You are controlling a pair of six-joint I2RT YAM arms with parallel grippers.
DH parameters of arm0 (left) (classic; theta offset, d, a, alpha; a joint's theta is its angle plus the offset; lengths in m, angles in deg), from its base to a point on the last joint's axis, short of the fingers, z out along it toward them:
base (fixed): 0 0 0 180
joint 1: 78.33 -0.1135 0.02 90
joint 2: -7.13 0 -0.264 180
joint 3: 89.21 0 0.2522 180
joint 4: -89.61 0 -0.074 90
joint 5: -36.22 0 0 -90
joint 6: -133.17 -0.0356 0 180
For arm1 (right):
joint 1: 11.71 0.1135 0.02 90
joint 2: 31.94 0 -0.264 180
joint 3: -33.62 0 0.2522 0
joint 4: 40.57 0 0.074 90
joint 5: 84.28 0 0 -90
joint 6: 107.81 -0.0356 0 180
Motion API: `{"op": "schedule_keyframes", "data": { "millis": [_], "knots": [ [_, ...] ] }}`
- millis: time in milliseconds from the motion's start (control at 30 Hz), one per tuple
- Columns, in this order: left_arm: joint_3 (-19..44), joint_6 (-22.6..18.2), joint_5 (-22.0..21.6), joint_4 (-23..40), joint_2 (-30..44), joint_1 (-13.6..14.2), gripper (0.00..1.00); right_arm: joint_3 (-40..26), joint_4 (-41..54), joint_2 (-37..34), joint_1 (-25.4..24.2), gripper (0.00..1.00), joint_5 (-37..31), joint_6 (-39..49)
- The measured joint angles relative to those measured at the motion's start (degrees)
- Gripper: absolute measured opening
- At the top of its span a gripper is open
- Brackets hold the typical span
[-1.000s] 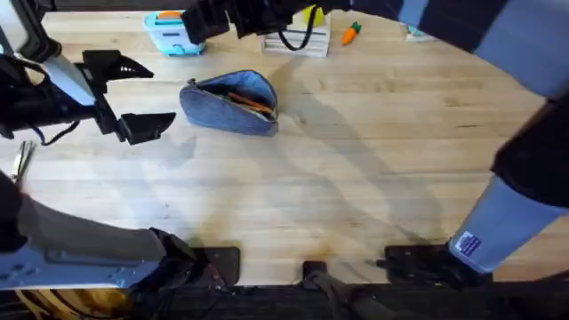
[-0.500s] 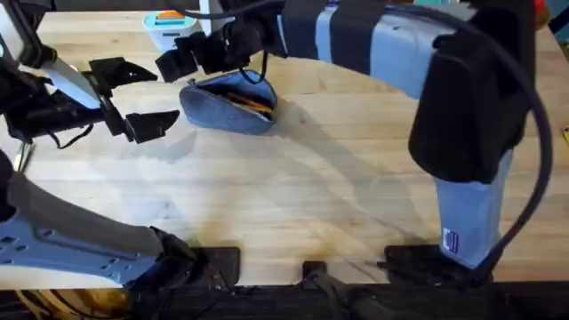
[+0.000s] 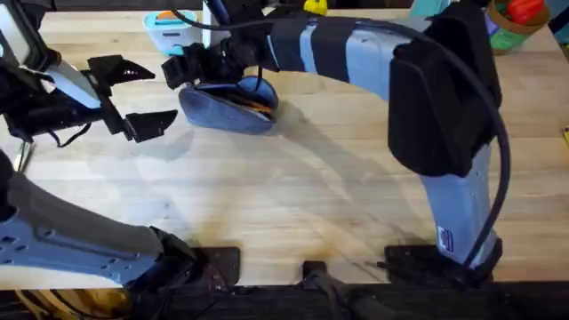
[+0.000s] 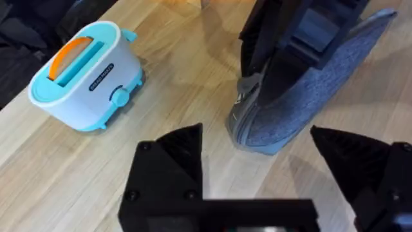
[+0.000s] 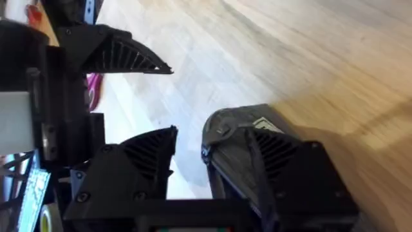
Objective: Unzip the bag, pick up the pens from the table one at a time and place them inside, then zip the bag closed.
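The grey-blue bag (image 3: 222,108) lies on the table (image 3: 293,196) at the back left. Its zipper gapes, and orange-red pens (image 3: 254,104) show inside. My right gripper (image 3: 188,69) reaches across from the right and sits low over the bag's left end. In the right wrist view it is open, with the bag's end (image 5: 226,125) just beyond its fingertips. My left gripper (image 3: 140,96) hangs open a little left of the bag, empty. The left wrist view shows the bag (image 4: 302,103) ahead, with the right gripper (image 4: 302,32) on top of it.
A teal toy toaster (image 3: 169,31) (image 4: 87,71) stands just behind the bag. Scissors (image 3: 22,160) lie at the left edge and a green cup (image 3: 508,25) stands at the back right. The right arm (image 3: 356,53) spans the table's back half.
The right arm swung in from high under the camera and came down to the left, bringing its gripper onto the bag's left end. The left gripper and the bag stayed put.
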Motion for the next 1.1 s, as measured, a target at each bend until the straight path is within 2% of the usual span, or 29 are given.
{"op": "schedule_keyframes", "data": {
  "millis": [267,333,467,700,867,1000,1033,1100],
  "knots": [
    [0.0,0.0,0.0,0.0,0.0,0.0,0.993,0.0,-0.1,0.0,0.0,0.417,2.3,-0.4],
    [0.0,0.0,0.0,0.0,0.0,0.0,0.993,0.0,-0.1,0.0,0.0,0.197,3.6,-0.5],
    [0.0,0.0,0.0,0.0,0.0,0.0,0.993,0.0,-0.1,0.0,0.0,0.052,3.7,-0.6],
    [0.0,0.0,0.0,0.0,0.0,0.0,0.992,0.0,-0.2,0.0,0.0,0.032,3.8,0.3],
    [0.0,0.0,0.0,0.0,0.0,0.0,0.994,-0.2,0.0,0.0,0.0,0.030,4.1,5.1],
    [0.0,0.0,0.0,-1.0,0.0,0.0,0.993,-0.5,3.8,1.5,0.1,0.030,1.8,10.3],
    [0.0,0.0,0.0,-1.4,0.0,0.7,0.993,-0.5,6.8,5.5,0.6,0.030,-2.4,15.0],
    [0.0,0.0,0.0,-1.5,0.0,1.5,0.993,-0.5,6.9,6.0,0.6,0.030,-3.2,15.7]
  ]
}}
